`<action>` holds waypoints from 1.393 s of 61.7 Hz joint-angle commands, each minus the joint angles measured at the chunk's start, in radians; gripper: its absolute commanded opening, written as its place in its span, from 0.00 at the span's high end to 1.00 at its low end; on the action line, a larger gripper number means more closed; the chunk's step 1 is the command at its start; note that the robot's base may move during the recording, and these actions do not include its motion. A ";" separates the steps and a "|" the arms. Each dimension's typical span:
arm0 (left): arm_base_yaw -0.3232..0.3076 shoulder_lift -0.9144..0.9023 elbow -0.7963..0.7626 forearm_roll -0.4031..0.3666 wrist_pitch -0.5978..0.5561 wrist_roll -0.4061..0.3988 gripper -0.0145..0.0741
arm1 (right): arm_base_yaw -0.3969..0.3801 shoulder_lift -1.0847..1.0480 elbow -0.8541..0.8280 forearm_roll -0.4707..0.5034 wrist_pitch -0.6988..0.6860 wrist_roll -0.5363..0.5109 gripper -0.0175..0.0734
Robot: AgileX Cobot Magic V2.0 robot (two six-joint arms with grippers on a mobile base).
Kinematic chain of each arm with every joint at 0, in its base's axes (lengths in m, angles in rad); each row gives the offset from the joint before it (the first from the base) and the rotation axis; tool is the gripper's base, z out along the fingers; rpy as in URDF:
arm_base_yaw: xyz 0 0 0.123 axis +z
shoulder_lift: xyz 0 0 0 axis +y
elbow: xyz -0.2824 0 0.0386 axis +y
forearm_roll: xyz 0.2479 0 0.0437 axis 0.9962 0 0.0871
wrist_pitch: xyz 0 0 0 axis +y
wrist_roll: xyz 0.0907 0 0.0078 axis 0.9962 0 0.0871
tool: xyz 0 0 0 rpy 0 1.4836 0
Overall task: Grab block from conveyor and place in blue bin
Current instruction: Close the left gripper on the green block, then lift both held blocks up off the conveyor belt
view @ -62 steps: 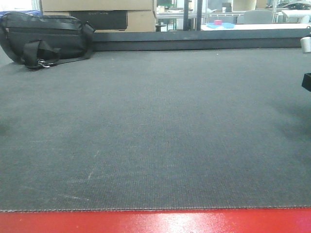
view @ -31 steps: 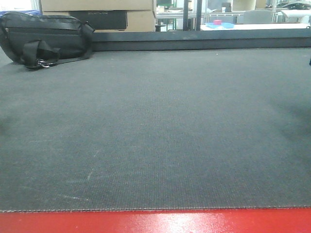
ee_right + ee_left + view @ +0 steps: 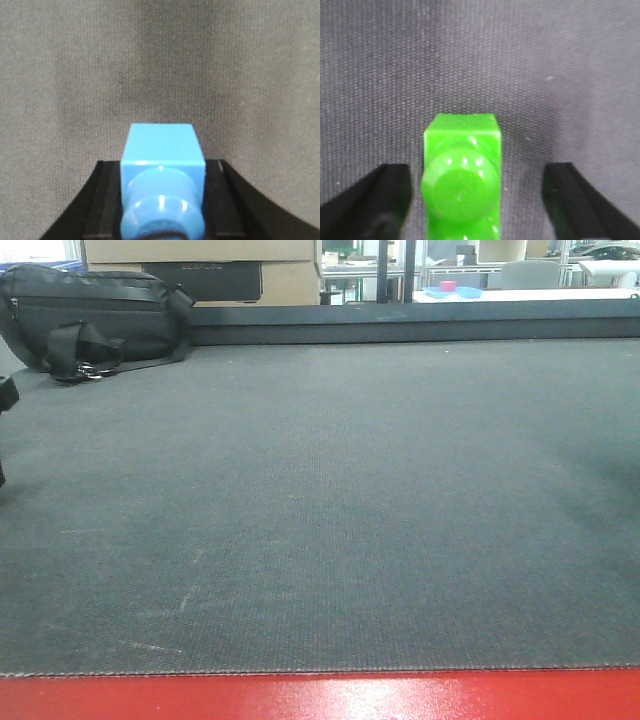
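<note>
In the left wrist view a bright green block (image 3: pixel 461 175) rests on the dark grey matting of the conveyor (image 3: pixel 480 60), its round stud facing the camera. My left gripper (image 3: pixel 477 172) is open around it, with a gap between the block and each black finger (image 3: pixel 387 197). A black bit of that arm shows at the left edge of the front view. In the right wrist view my right gripper (image 3: pixel 162 167) is shut on a light blue block (image 3: pixel 162 150), black pads against both its sides, above the matting. The blue bin is not clearly in view.
The conveyor (image 3: pixel 320 510) fills the front view, with its red edge (image 3: pixel 320 697) nearest me. A black bag (image 3: pixel 95 320) lies at the far left corner. Cardboard boxes (image 3: pixel 200 265) stand behind, and a small blue tray (image 3: pixel 452 290) sits on a distant table.
In the front view the black and white part at the right edge has gone out of sight. A black part has come in at the left edge.
</note>
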 commanded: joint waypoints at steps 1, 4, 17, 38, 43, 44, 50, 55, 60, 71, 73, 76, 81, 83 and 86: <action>0.003 0.003 -0.012 0.035 -0.011 -0.023 0.50 | 0.000 -0.016 -0.008 0.005 0.009 0.001 0.99; 0.003 0.003 -0.018 0.057 -0.013 -0.025 0.64 | 0.000 -0.016 -0.008 0.010 0.010 0.001 0.99; 0.003 0.003 -0.070 0.062 0.019 -0.025 0.96 | 0.000 -0.042 -0.008 0.025 -0.026 0.001 0.99; 0.003 -0.092 -0.136 -0.070 0.059 0.178 0.96 | 0.000 -0.176 -0.005 0.025 -0.163 -0.032 0.99; 0.003 -0.151 -0.107 -0.111 0.006 0.194 0.96 | 0.000 -0.208 -0.004 0.025 -0.200 -0.055 0.99; 0.003 -0.163 -0.099 -0.113 -0.007 0.194 0.96 | 0.000 -0.214 -0.004 0.025 -0.206 -0.055 0.99; 0.003 -0.249 -0.037 -0.146 -0.112 0.194 0.96 | 0.000 -0.251 -0.004 0.025 -0.246 -0.059 0.99; 0.003 -0.337 0.037 -0.185 -0.224 0.194 0.96 | 0.000 -0.281 0.014 0.025 -0.300 -0.059 0.99; 0.003 -0.417 0.107 -0.210 -0.338 0.194 0.96 | 0.000 -0.319 0.054 0.025 -0.370 -0.059 0.99; 0.003 -0.599 0.259 -0.224 -0.539 0.194 0.96 | 0.000 -0.408 0.201 0.025 -0.546 -0.059 0.99; 0.003 -0.626 0.279 -0.224 -0.566 0.194 0.96 | 0.000 -0.428 0.224 0.025 -0.574 -0.059 0.99; 0.003 -0.679 0.319 -0.224 -0.619 0.194 0.96 | 0.000 -0.460 0.264 0.025 -0.631 -0.059 0.99; 0.003 -0.750 0.377 -0.224 -0.693 0.194 0.96 | 0.000 -0.518 0.332 0.025 -0.743 -0.059 0.99; 0.003 -0.776 0.400 -0.224 -0.719 0.194 0.96 | 0.000 -0.541 0.347 0.025 -0.775 -0.059 0.99; 0.003 -0.814 0.433 -0.224 -0.765 0.194 0.96 | 0.000 -0.578 0.380 0.025 -0.823 -0.059 0.99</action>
